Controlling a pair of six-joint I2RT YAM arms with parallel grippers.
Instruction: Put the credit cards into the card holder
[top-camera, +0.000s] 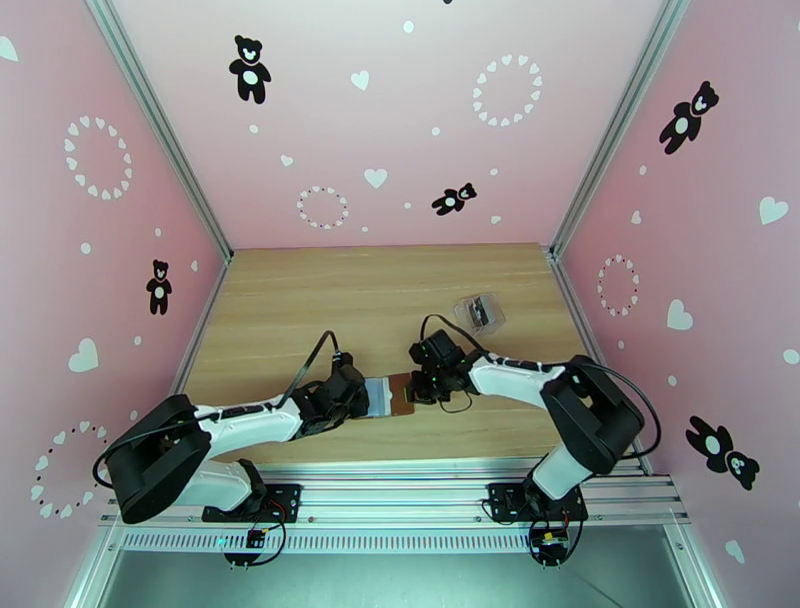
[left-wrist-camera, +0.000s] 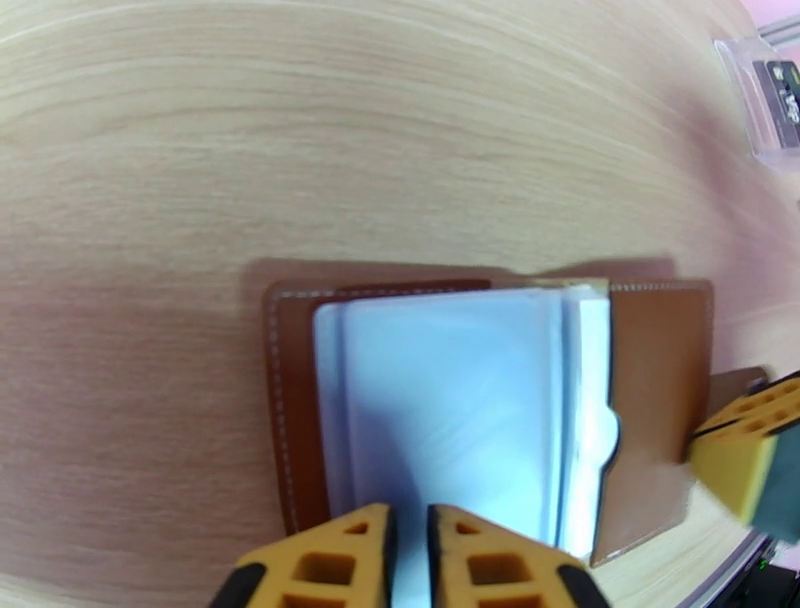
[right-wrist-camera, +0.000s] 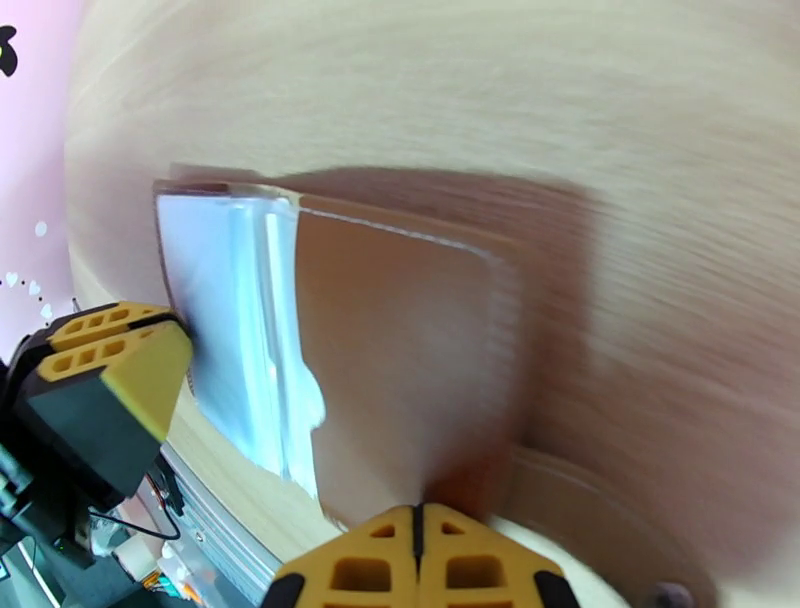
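The brown card holder (top-camera: 401, 394) lies open near the table's front edge, its clear pockets (left-wrist-camera: 450, 400) facing up. My left gripper (top-camera: 366, 398) is at its left side, the fingers (left-wrist-camera: 330, 565) nearly together with the near edge of a clear pocket sheet between them. My right gripper (top-camera: 418, 385) is shut at the right cover's (right-wrist-camera: 400, 360) edge by the snap tab (left-wrist-camera: 735, 385), and that cover looks slightly raised. A dark credit card (left-wrist-camera: 778, 92) sits inside a clear plastic case (top-camera: 478, 312) behind the right arm. No card is in either gripper.
Pink walls with an aluminium frame close the wooden table (top-camera: 300, 300) on three sides. A metal rail (top-camera: 400, 480) with both arm bases runs just in front of the card holder. The clear case lies at the right middle.
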